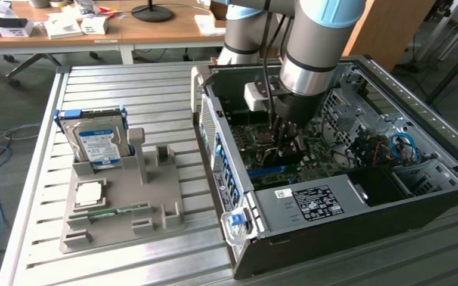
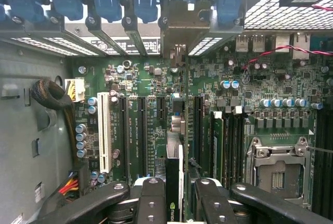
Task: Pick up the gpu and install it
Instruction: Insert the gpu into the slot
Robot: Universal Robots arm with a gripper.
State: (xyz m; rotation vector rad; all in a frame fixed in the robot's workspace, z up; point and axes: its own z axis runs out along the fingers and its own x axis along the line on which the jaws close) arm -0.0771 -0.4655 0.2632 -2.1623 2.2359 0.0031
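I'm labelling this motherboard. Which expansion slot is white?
The long slot nearest the red-and-yellow cables and farthest from the CPU socket. Every other slot on the board is black.

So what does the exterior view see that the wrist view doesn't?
Exterior view: the hard drive standing in the grey holder, a green memory stick lying in it, and the arm above the open computer case. Wrist view: the gpu edge-on between the fingers of the end effector, a white slot, the processor socket. Shared: the green motherboard and the case's blue latches.
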